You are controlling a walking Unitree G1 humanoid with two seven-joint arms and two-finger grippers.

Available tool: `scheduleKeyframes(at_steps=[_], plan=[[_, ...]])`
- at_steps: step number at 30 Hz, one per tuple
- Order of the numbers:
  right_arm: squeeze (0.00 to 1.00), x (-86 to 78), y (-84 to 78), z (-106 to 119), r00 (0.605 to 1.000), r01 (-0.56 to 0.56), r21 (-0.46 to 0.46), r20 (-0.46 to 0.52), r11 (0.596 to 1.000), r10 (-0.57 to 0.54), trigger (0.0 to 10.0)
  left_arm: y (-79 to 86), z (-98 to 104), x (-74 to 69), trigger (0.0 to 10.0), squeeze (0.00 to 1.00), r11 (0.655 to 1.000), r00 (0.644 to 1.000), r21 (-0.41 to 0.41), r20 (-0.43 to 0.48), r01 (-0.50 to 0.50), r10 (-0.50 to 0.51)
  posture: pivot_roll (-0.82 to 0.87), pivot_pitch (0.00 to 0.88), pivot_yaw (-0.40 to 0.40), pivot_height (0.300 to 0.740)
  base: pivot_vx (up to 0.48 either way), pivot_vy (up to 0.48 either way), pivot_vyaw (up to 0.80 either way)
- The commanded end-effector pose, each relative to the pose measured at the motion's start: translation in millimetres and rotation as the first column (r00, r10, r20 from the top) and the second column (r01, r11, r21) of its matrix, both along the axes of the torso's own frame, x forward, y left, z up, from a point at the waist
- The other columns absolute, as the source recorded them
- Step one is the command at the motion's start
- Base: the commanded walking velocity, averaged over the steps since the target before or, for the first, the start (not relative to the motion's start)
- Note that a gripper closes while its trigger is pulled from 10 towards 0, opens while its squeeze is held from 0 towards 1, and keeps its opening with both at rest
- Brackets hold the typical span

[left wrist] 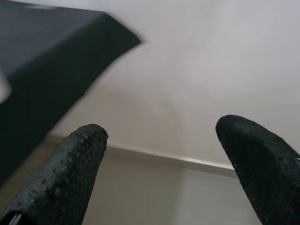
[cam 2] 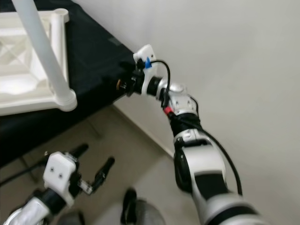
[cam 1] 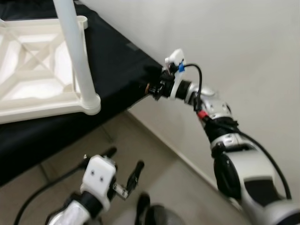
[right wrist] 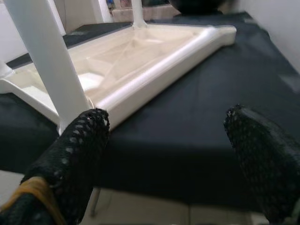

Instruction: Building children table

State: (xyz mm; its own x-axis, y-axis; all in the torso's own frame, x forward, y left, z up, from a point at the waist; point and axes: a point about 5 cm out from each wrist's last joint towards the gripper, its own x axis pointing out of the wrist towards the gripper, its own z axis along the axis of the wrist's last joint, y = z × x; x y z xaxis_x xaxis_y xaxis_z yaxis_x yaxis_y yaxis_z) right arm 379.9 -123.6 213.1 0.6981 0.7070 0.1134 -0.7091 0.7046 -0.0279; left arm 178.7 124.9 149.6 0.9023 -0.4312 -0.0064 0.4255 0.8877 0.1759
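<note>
The white plastic children's table point(cam 1: 33, 61) lay upside down on the black-covered bench point(cam 1: 112, 61), its ribbed underside facing up. One white leg point(cam 1: 77, 56) stood upright in the corner socket nearest the robot, at the bench's front edge. In the right wrist view, a second leg point(right wrist: 137, 13) stood at the far end of the upturned top.

The right hand point(cam 1: 151, 84) was extended forward at the near corner of the bench, close to the white wall point(cam 1: 225, 37). It was above the bench top and apart from the table. In the right wrist view its two black fingers point(right wrist: 77, 154) were spread wide with nothing between them. They pointed across the black cover toward the table, and the nearest leg appeared just beyond one fingertip. There was no contact between that finger and the leg.

The left hand point(cam 1: 124, 165) was held low in front of the robot, over the beige floor point(cam 1: 154, 154) and slightly above the level of the bench top, well apart from the table. Its fingers point(left wrist: 70, 173) were also spread wide and held nothing. The left wrist view looked past them at the wall, the skirting line and an overhanging corner of the black cover.

A black cable point(cam 1: 199, 77) ran along the right arm from the wrist housing toward the elbow.
</note>
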Motion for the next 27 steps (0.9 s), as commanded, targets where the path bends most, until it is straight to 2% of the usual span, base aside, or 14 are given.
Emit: scheduleKeyframes(at_steps=[1,3,5,7,12,13,14,20,27], plan=[[0.00,-9.5,-14.5,-20.6,0.990,0.125,0.019,-0.071,0.992,-0.123,10.0,3.9,-0.1,5.3,10.0,0.00,0.998,0.999,0.037,0.003,-0.042,0.042,0.01,0.175,-0.133,0.740,0.000,0.000,0.00],[0.00,-43.2,-31.1,-53.5,0.956,0.262,-0.013,-0.131,0.965,-0.261,10.0,8.4,5.5,23.2,10.0,0.00,0.994,0.995,0.062,0.042,-0.093,0.090,-0.01,0.158,-0.124,0.740,0.000,0.000,0.00],[0.00,-43.2,-31.1,-53.5,0.956,0.262,-0.013,-0.131,0.965,-0.261,10.0,8.4,5.5,23.2,10.0,0.00,0.994,0.995,0.062,0.042,-0.093,0.090,-0.01,0.158,-0.124,0.740,0.000,0.000,0.00],[0.00,-65.8,-31.7,-63.8,0.935,0.322,-0.015,-0.155,0.947,-0.320,10.0,11.5,2.6,39.8,10.0,0.00,0.992,0.995,0.081,0.034,-0.100,0.097,-0.04,0.104,-0.093,0.740,0.000,0.480,0.00],[0.00,-79.3,-34.3,-63.6,0.917,0.371,-0.013,-0.152,0.929,-0.368,10.0,12.4,-1.2,49.8,10.0,0.00,0.990,0.996,0.106,0.025,-0.091,0.088,-0.04,0.080,-0.089,0.740,0.000,0.480,0.00],[0.00,-87.2,-35.8,-71.0,0.908,0.386,-0.036,-0.160,0.922,-0.387,10.0,14.9,-2.3,54.7,10.0,0.00,0.988,0.994,0.109,0.030,-0.108,0.105,-0.04,0.040,-0.077,0.740,0.000,0.480,0.00],[0.00,-92.1,-36.2,-76.7,0.902,0.395,-0.055,-0.169,0.917,-0.398,10.0,17.0,-2.9,57.9,10.0,0.00,0.987,0.992,0.108,0.034,-0.121,0.118,-0.04,0.036,-0.076,0.740,0.000,0.480,0.00],[0.00,-97.1,-33.9,-81.1,0.871,0.439,-0.064,-0.213,0.896,-0.442,10.0,21.0,-9.4,60.6,10.0,0.00,0.982,0.988,0.107,0.021,-0.156,0.154,-0.04,0.006,-0.063,0.740,0.000,0.480,0.00],[0.00,-101.8,-27.7,-81.1,0.865,0.430,-0.095,-0.239,0.898,-0.440,10.0,22.0,-10.2,60.8,10.0,0.00,0.981,0.986,0.096,0.028,-0.166,0.164,-0.03,0.000,-0.063,0.740,0.000,0.480,0.00]])
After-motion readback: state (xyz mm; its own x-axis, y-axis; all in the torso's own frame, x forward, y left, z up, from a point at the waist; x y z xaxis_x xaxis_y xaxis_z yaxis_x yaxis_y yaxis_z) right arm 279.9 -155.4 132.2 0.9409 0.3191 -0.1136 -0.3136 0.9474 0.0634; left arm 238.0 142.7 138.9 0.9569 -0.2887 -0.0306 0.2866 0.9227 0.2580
